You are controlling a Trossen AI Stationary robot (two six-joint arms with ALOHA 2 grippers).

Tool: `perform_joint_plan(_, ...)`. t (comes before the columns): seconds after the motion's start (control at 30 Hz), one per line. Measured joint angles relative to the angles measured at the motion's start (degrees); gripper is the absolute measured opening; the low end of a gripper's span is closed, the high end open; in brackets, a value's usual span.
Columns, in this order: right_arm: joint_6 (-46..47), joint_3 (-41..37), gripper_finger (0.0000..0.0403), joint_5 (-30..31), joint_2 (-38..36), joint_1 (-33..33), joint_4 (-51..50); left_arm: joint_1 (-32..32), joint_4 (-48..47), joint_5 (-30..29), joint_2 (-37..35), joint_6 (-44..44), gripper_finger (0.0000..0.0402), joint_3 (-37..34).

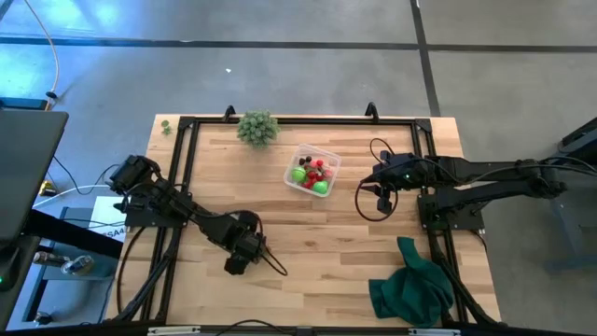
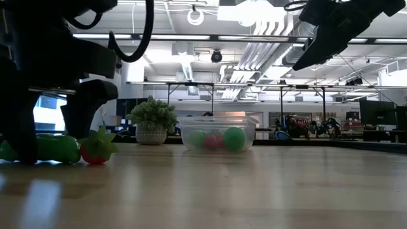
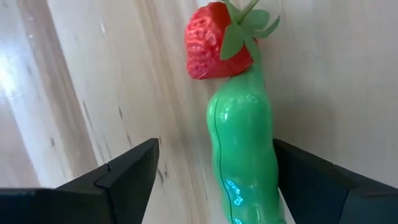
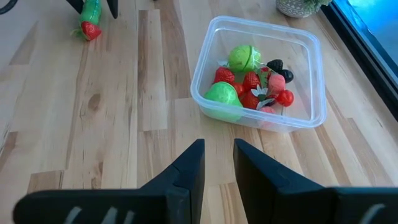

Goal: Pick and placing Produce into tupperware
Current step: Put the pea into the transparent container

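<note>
Left gripper (image 3: 214,180) sits low on the table (image 1: 308,252) with its fingers spread wide, the green oblong piece (image 3: 242,152) lying between them ungripped, a strawberry (image 3: 214,40) touching its far end. Right gripper (image 4: 217,165) hovers released, fingers narrowly apart, with the tupperware (image 4: 258,71) of berries and green balls just ahead.

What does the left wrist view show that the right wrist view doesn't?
Only the left wrist view shows close up the left pincer open astride the green oblong piece, whose end touches the strawberry. Only the right wrist view shows the tupperware holding green round pieces and red and dark berries, with the right pincer short of it, holding nothing. Both show the oblong piece, strawberry and wooden table.
</note>
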Motion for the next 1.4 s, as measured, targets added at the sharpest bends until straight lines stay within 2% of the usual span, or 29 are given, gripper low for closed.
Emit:
perform_joint_plan(0.23, 0.0, 0.0, 0.0075, -0.02, -0.01, 0.01, 0.0, 0.01, 1.47, 3.54, 0.07, 0.76, 0.0244, -0.09)
perform_joint_plan(0.47, 0.0, 0.0, 0.0075, -0.27, 0.0, 0.02, 0.0, -0.1, 3.04, 4.43, 0.15, 0.74, 0.0177, -0.11)
perform_joint_plan(0.7, 0.0, 0.0, 0.0075, -0.24, 0.0, 0.02, 0.0, -0.12, 3.1, 4.56, 0.15, 0.54, 0.0132, -0.11)
perform_joint_plan(0.87, 0.0, 0.0, 0.0075, -0.23, -0.01, 0.01, 0.0, -0.12, 3.12, 4.05, 0.15, 0.52, 0.0122, -0.07)
perform_joint_plan(1.13, -0.01, 0.0, 0.0075, -0.21, 0.0, 0.01, 0.0, -0.15, 3.28, 3.26, 0.15, 0.5, 0.0138, -0.07)
perform_joint_plan(1.4, -0.02, 0.0, 0.0075, -0.2, 0.0, 0.02, 0.02, -0.11, 3.45, 2.85, 0.03, 0.52, 0.0118, 0.02)
